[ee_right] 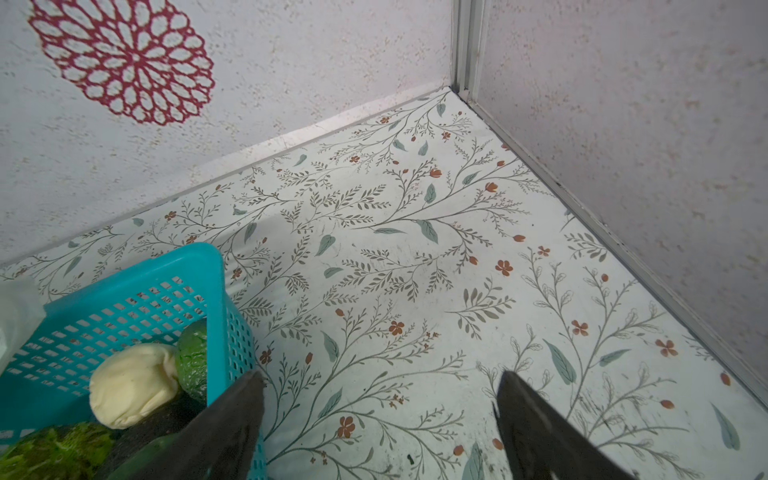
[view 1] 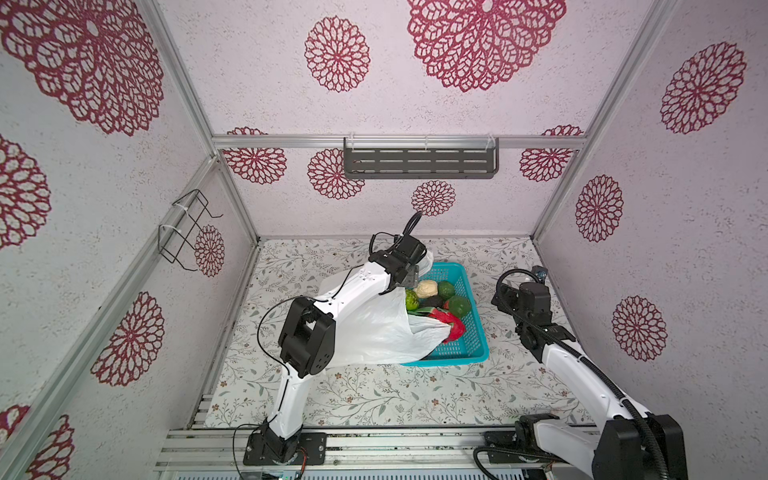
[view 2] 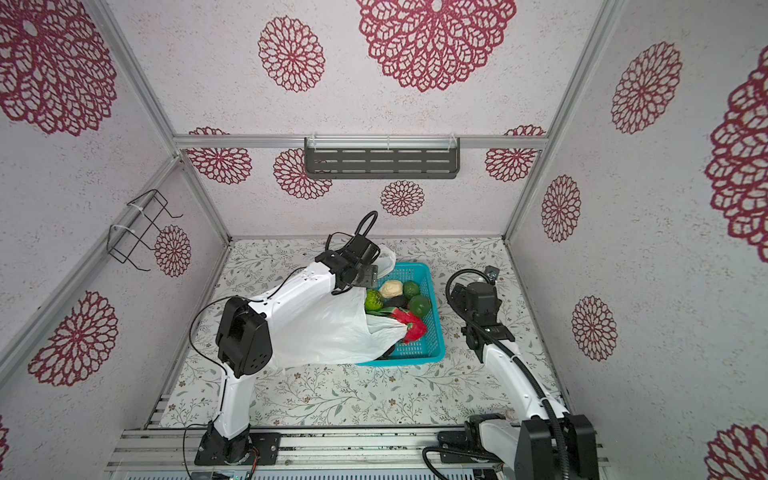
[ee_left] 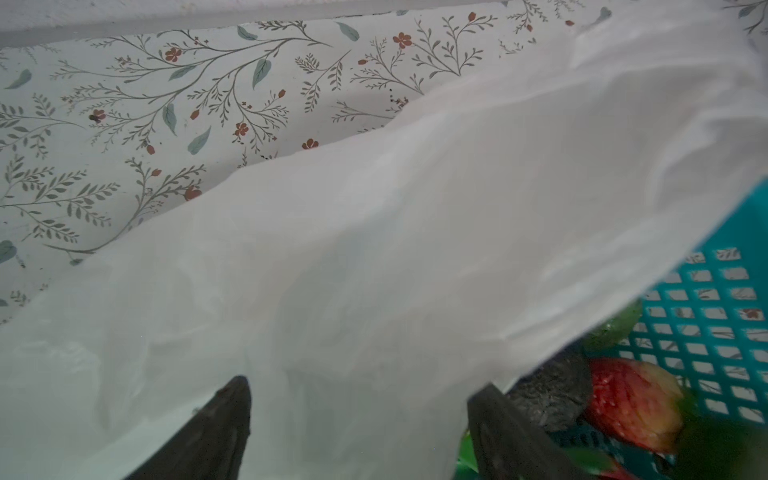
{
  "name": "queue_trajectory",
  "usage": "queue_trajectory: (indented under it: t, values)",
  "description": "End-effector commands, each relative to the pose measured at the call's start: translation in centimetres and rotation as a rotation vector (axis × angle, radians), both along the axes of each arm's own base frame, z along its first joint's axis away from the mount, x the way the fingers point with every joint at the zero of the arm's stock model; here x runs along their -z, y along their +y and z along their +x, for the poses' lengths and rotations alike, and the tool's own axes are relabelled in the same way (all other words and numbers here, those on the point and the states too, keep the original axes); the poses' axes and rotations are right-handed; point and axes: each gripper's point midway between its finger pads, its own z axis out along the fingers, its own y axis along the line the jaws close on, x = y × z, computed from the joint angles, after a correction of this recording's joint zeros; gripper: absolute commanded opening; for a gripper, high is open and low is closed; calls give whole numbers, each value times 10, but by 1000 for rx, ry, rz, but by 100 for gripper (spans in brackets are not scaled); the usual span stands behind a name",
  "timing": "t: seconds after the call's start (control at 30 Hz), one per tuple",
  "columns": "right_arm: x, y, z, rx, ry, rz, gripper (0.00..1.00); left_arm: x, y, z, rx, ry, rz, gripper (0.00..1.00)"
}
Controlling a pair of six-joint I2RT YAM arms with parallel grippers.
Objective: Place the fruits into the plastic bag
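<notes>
The white plastic bag point(view 1: 374, 328) lies across the left side of the teal basket point(view 1: 473, 332), its edge draped over some of the fruits. In the basket I see a cream lumpy fruit point(view 1: 427, 288), two round dark green ones point(view 1: 459, 306), a bumpy light green one point(view 1: 413, 300), a near-black one point(view 1: 434, 301) and red-and-green pieces point(view 1: 453, 326). My left gripper point(ee_left: 363, 386) is open, its jaws on either side of a fold of bag film point(ee_left: 374, 249) at the basket's far left edge. My right gripper point(ee_right: 380, 378) is open over bare table, just right of the basket point(ee_right: 124, 274).
A grey slotted shelf point(view 1: 419, 162) hangs on the back wall and a black wire rack point(view 1: 187, 228) on the left wall. The right wall meets the table close behind my right gripper. The floral table shows in front of the basket.
</notes>
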Motion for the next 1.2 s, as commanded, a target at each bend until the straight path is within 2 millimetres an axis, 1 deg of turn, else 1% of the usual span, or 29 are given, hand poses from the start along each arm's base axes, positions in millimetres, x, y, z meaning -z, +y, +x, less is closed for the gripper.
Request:
queue_trajectory:
  t: [0.0, 0.07, 0.17, 0.3, 0.33, 0.4, 0.47, 0.53, 0.67, 0.7, 0.83, 0.97, 1.03, 1.17]
  values:
    - [-14, 6, 0, -35, -38, -3, 88, -10, 10, 9, -28, -22, 14, 77]
    - [-11, 10, 1, -54, -32, 11, 88, -9, 10, 12, -25, -29, 14, 72]
    - [-9, 14, 1, -68, -28, 30, 88, -4, 12, 16, -30, -22, 10, 59]
    - [-7, 20, -1, -84, -28, 54, 87, -3, 16, 23, -22, -8, -7, 30]
    - [-8, 23, -1, -95, -30, 60, 87, -7, 16, 24, -6, -11, -9, 25]
    - [-10, 32, -2, -129, -34, 75, 85, -17, 15, 24, 28, -25, -3, 17]
    - [-12, 44, -4, -170, -29, 88, 85, -33, 14, 21, 71, -43, -14, 9]
    - [-15, 60, -6, -227, -25, 102, 85, -50, 17, 17, 104, -42, -64, 0]
    - [-23, 89, -11, -332, -21, 121, 86, -80, 18, 3, 171, -1, -287, 0]
    - [-24, 97, -12, -366, -19, 128, 86, -95, 21, -4, 191, -7, -352, 0]
    - [-21, 124, -17, -465, 29, 131, 88, -119, 33, -20, 229, 0, -511, 0]
    - [-17, 136, -17, -493, 66, 110, 88, -135, 47, -31, 252, -16, -595, 0]
    - [-17, 142, -16, -504, 73, 100, 88, -142, 50, -37, 274, -20, -631, 0]
    - [-12, 143, -12, -469, 104, 86, 89, -155, 43, -48, 332, -25, -691, 0]
